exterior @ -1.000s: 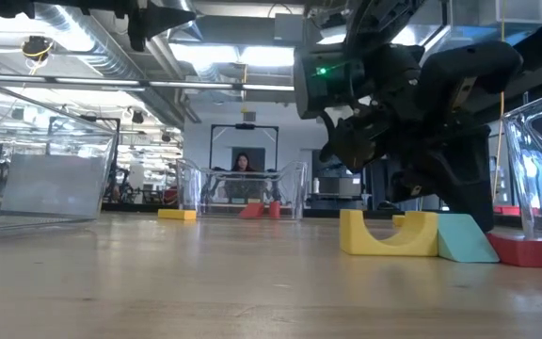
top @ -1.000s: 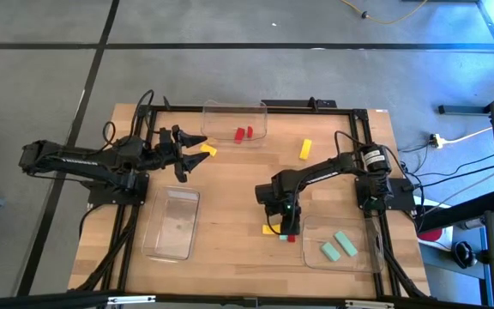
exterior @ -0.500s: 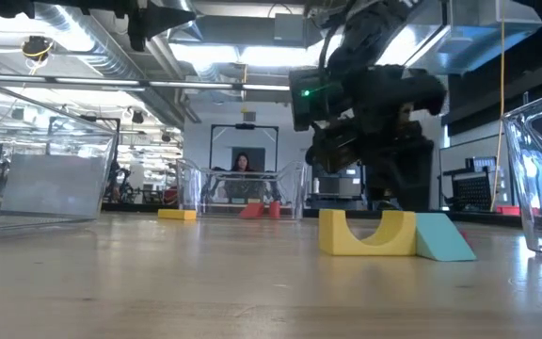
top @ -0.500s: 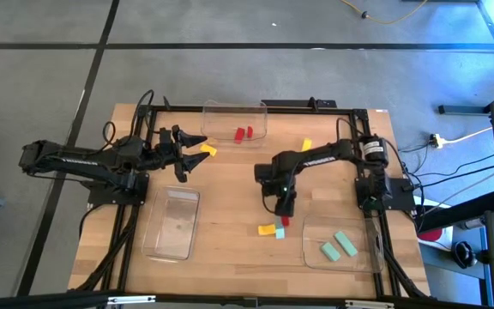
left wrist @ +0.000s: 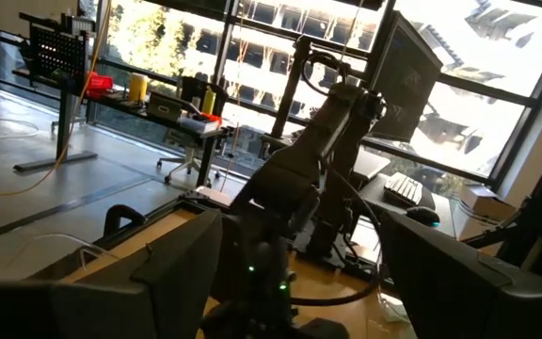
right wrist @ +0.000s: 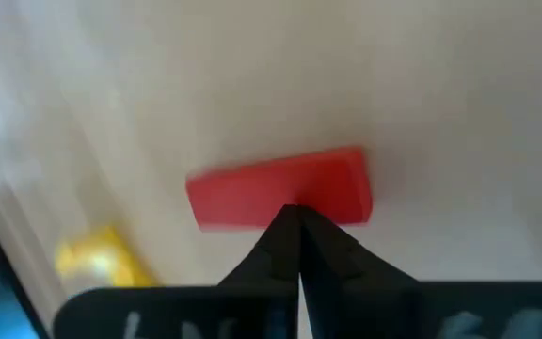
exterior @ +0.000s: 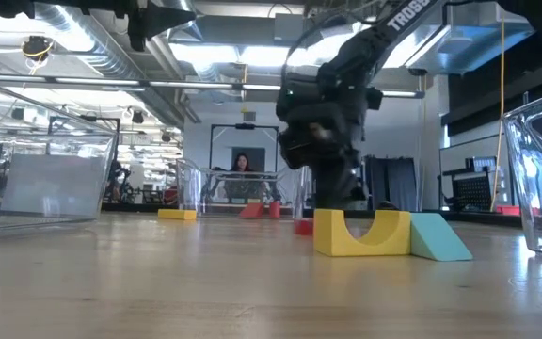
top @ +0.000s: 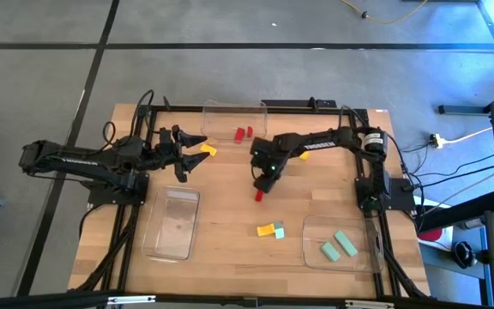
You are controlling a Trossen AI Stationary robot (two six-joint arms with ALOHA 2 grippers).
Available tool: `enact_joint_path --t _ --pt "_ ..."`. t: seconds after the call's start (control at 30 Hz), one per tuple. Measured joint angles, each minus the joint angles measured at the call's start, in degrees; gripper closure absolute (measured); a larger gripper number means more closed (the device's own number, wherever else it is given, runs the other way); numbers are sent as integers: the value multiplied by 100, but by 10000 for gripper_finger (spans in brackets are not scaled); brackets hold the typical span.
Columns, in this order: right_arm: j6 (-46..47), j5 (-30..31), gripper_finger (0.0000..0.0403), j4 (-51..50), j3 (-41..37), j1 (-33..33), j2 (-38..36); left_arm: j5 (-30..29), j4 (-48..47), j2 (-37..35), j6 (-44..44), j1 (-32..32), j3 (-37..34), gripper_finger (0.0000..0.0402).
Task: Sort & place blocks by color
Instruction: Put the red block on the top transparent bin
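Observation:
My right gripper [top: 262, 185] is shut over the middle of the table, its tips at a red bar block [top: 259, 195] that lies flat on the wood [exterior: 303, 227]. My left gripper [top: 194, 148] hangs open near the far left, just beside a yellow block [top: 208, 151]. A yellow arch block [top: 268, 229] and a teal wedge [top: 280, 232] sit together toward the near edge. Two red blocks [top: 242, 134] lie in the far tray [top: 257, 110]. Two teal blocks [top: 337, 245] lie in the near right tray [top: 316, 225]. My right gripper's shut fingertips [right wrist: 294, 224] meet the red block at the middle of one long edge [right wrist: 285, 200], slanting down from above and from the far side. The block lies flat on the table. Whether the tips press on its top or only its side, I cannot tell.
A clear tray [top: 171, 225] stands at the near left with no block in it. The right arm [top: 316, 144] stretches across the far right part of the table. Dark frame rails [top: 131, 215] run along both table sides. Bare wood lies between the trays.
My right gripper, shut throughout, has travelled from beside the yellow arch and teal wedge toward the far edge and left. The red block has slid along the table with it, from next to the teal wedge to the table's middle.

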Motion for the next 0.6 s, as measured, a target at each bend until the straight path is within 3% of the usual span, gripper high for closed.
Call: enact_joint_path --t 0.27,0.6 --pt "709 -112 403 918 -11 -167 20 0 -2 0 0 1 0 120" --pt "-456 -172 402 725 -13 -182 -955 3 -16 0 0 1 1 120"
